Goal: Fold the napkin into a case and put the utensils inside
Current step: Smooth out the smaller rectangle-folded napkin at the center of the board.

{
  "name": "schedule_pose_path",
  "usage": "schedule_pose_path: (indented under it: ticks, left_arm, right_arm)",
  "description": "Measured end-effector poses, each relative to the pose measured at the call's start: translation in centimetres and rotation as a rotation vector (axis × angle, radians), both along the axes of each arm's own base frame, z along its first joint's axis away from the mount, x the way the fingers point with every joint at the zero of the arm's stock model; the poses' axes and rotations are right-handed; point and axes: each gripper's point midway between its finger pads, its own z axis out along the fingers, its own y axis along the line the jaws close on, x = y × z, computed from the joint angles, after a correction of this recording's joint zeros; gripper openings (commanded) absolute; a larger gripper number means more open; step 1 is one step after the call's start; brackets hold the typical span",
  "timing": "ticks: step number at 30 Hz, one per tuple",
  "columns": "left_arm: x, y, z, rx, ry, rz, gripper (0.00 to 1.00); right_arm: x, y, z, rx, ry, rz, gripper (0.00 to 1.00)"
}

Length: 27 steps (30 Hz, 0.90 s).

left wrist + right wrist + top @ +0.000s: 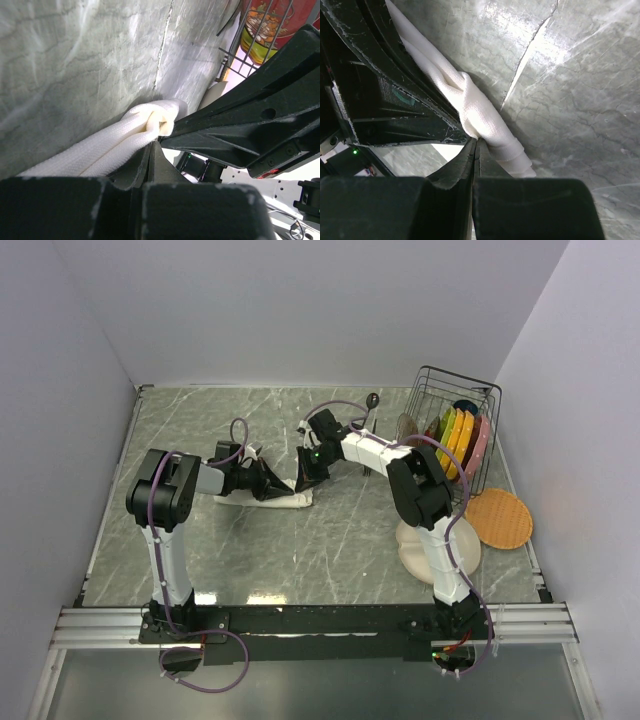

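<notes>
The napkin [295,502] lies as a narrow, layered cream-white strip on the grey table, left of the middle. My left gripper [272,483] and right gripper [303,472] meet tip to tip at its right end. In the left wrist view the left gripper [154,142] is shut, with the bunched cloth [100,152] at its tips. In the right wrist view the right gripper [476,142] is shut against the same fold [480,112]. A dark spoon [372,399] lies behind the right arm, its thin handle partly hidden. I cannot make out the fork.
A wire dish rack [486,400] with colourful upright plates stands at the back right. An orange round plate [498,517] lies in front of it. A beige plate [412,558] lies under the right arm. Walls close in the table on three sides.
</notes>
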Motion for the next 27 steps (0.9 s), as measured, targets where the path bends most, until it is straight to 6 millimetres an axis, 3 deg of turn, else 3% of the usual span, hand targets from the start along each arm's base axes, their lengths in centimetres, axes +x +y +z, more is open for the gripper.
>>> schedule_pose_path:
  ticks: [8,13,17,21,27]
  left_arm:
    - [0.2,0.4,0.5,-0.004,-0.001,0.006,0.03]
    - [0.7,2.8,2.8,0.031,-0.063,0.015,0.13]
    - [1.2,5.3,4.1,0.076,-0.132,0.017,0.14]
    - [0.5,6.7,3.1,0.110,-0.114,0.016,0.13]
    - [-0.8,6.8,0.3,0.128,-0.032,0.015,0.05]
  right_arm:
    - [0.1,0.0,-0.3,-0.016,-0.008,0.009,0.00]
    - [0.1,-0.1,-0.2,-0.052,-0.038,0.045,0.00]
    - [0.0,-0.1,-0.2,-0.089,-0.084,0.092,0.00]
    - [-0.1,0.1,-0.3,-0.132,-0.150,0.156,0.00]
    - [-0.2,0.2,-0.3,-0.188,-0.247,0.244,0.00]
